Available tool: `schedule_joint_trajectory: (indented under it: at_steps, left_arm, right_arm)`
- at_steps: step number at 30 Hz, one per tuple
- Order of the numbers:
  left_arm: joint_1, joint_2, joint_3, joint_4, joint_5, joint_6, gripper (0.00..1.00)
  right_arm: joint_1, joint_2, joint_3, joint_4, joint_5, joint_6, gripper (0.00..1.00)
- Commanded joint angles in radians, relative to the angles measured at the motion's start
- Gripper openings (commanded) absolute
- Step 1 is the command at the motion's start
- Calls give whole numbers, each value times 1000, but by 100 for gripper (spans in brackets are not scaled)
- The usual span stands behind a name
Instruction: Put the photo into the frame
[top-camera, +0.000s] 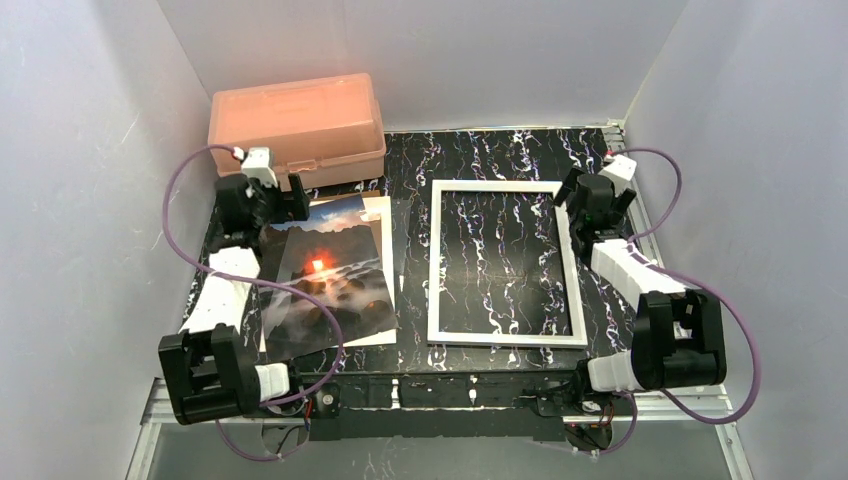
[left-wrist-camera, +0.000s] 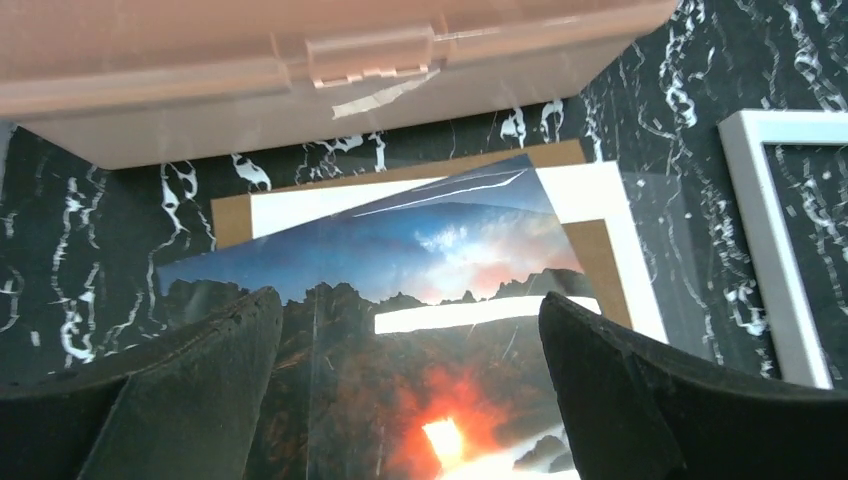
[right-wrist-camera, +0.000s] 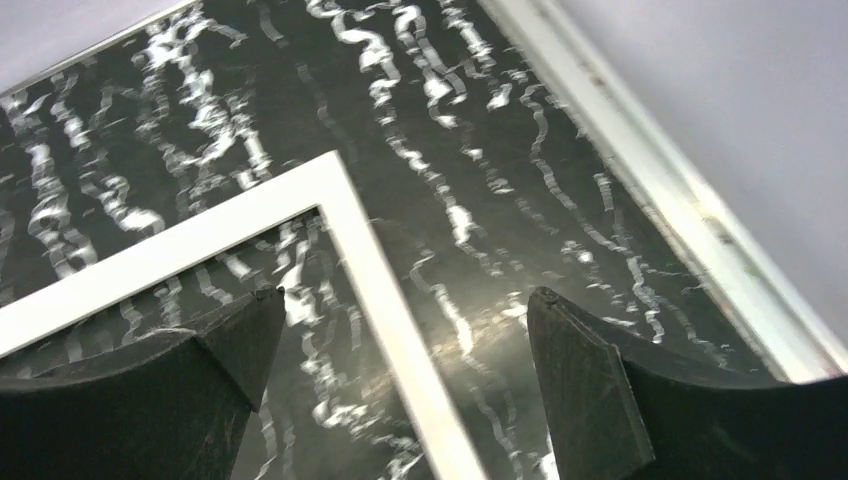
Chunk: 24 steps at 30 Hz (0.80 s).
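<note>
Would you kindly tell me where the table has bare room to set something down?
Bare table lies beyond the frame, right of the pink box. Only a narrow gap separates the photo and frame. The far left is crowded with box and photo.

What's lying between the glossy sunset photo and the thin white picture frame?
Black marbled tabletop, partly under a clear sheet; the left wrist view shows it.

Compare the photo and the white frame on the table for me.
The photo is a solid, colourful sunset print; the frame is a thin white outline with dark table showing through. The photo lies skewed atop other sheets; the frame lies alone. Both are flat rectangles.
</note>
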Motion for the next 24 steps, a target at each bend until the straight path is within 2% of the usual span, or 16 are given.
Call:
schedule_joint_trajectory:
  at_steps: [1, 5, 8, 13, 17, 24]
  left_arm:
    - [39, -33, 213, -539, 70, 9, 98]
    - [71, 2, 388, -778, 99, 3, 98]
    - [88, 40, 502, -938, 109, 4, 98]
    - [96, 31, 568, -1041, 108, 11, 98]
    - [96, 1, 579, -1079, 100, 29, 98]
    - [96, -1, 592, -1132, 89, 41, 99]
  right_arm:
    - [132, -30, 135, -425, -85, 98, 99]
    - [407, 80, 299, -614, 32, 98, 99]
    - [558, 154, 372, -648, 35, 140, 99]
    - [772, 308, 522, -718, 59, 189, 98]
    - [848, 412, 583, -751, 76, 215, 93]
    - [861, 496, 591, -742, 58, 250, 87]
